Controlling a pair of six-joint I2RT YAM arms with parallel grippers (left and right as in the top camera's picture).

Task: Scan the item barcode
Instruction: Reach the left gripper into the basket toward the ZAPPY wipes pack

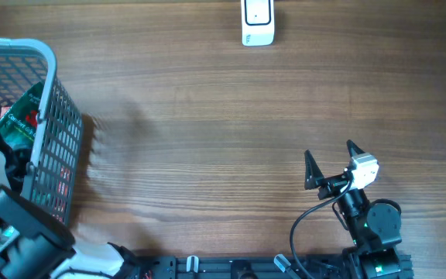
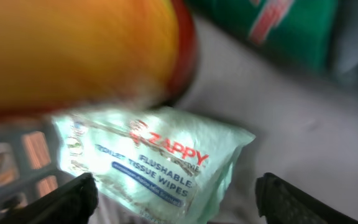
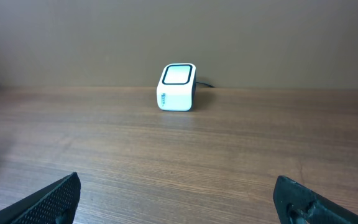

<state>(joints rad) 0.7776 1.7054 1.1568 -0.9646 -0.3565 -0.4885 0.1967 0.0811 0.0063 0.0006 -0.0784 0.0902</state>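
Note:
A pale green pack of Zappy flushable wipes [image 2: 166, 149] lies inside the grey wire basket [image 1: 56, 132] at the table's left edge. My left gripper [image 2: 176, 194] is down in the basket and open. Its black fingertips [image 2: 73, 196] stand on either side of the pack's near end and do not touch it. In the overhead view the left arm [image 1: 6, 225] hides that gripper. The white barcode scanner [image 1: 257, 22] stands at the far edge, also in the right wrist view [image 3: 177, 87]. My right gripper [image 1: 330, 159] hovers open over bare wood, nothing between its fingers.
A blurred orange and red item [image 2: 73, 50] lies close above the wipes, and a green packet [image 2: 278, 25] lies beyond it, also seen through the basket top [image 1: 23, 116]. The basket's mesh wall [image 2: 17, 155] is at the left of the left wrist view.

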